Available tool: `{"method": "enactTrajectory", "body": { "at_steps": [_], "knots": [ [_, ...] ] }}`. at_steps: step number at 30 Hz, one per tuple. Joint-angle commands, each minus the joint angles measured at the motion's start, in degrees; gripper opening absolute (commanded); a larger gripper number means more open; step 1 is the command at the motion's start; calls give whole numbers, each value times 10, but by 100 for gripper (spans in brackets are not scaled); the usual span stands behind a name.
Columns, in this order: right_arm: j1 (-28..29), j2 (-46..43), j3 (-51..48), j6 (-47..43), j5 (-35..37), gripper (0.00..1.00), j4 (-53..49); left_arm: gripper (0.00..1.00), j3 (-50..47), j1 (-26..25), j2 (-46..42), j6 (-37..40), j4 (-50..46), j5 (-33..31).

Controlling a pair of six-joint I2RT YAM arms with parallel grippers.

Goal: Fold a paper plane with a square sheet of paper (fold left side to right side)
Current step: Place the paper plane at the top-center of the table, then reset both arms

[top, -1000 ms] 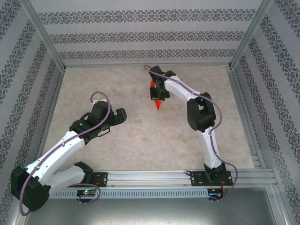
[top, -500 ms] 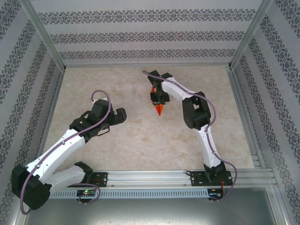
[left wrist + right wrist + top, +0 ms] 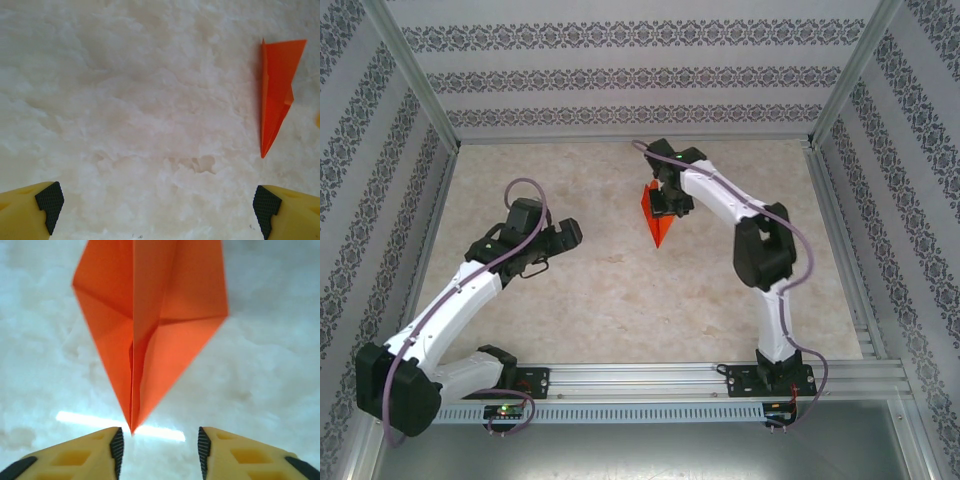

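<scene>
We see a pale marbled table (image 3: 570,310) between patterned walls, with the paper plane (image 3: 656,215) lying toward its far middle, nose pointing at the near edge. The right gripper (image 3: 159,440) hangs over it, jaws parted and clasping nothing. The left gripper (image 3: 157,200) gapes wide over bare table, well left of the plane.

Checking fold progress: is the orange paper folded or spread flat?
Folded: the paper is a pointed dart with a visible centre crease.
</scene>
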Motion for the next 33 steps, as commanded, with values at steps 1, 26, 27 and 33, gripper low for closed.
{"method": "enactTrajectory", "body": {
  "at_steps": [1, 26, 27, 33],
  "knots": [
    [1, -113, -82, -24, 31, 52, 37, 100, 16, 41, -1, -7, 5, 21],
    [-297, -534, -810, -140, 154, 98, 725, 100, -219, 139, 68, 333, 493, -284],
    [-297, -518, -820, -138, 144, 98, 755, 100, -227, 143, 79, 339, 516, -268],
    [-296, -445, -811, -161, 57, 98, 879, 100, -277, 163, 149, 366, 682, -203]
  ]
}}
